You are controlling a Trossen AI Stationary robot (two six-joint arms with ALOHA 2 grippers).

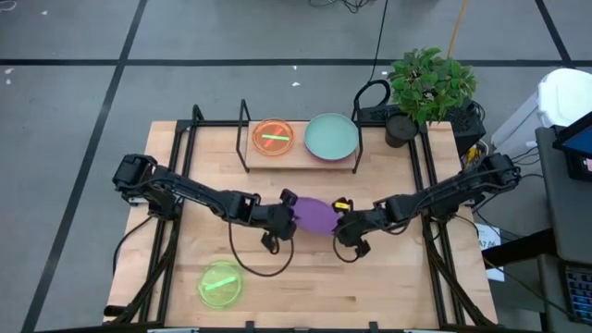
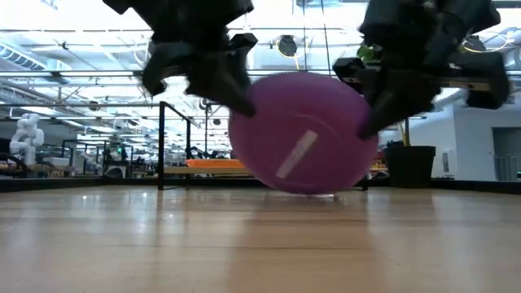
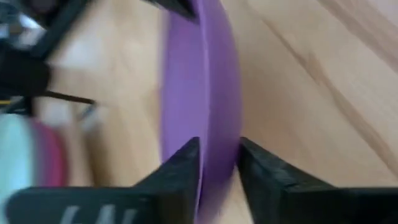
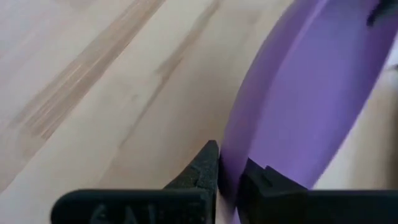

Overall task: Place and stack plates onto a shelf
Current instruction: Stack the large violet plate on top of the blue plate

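Observation:
A purple plate (image 1: 316,215) hangs on edge over the middle of the table, between my two grippers. My left gripper (image 1: 289,215) stands at its left rim, one finger on each side of the rim (image 3: 217,168), slightly open. My right gripper (image 1: 344,222) is shut on its right rim. On the shelf (image 1: 301,159) at the table's far side lie an orange plate (image 1: 274,137) with a thin green strip on it, and a teal plate (image 1: 330,136). A green plate (image 1: 220,283) lies flat near the table's front edge. My left gripper straddles the plate's left rim, slanting down from the table's left; whether its fingers (image 3: 180,171) touch the plate, I cannot tell. My right gripper pinches the plate's right rim (image 4: 231,177) between its two fingers, one on each face. It comes slanting down from the table's right. The plate (image 2: 305,134) stands tilted on edge, clear of the table.
A potted plant (image 1: 427,88) stands at the far right corner, beside the shelf's right black frame (image 1: 356,139). Bare wooden tabletop (image 1: 388,287) lies at the near right and along the left side.

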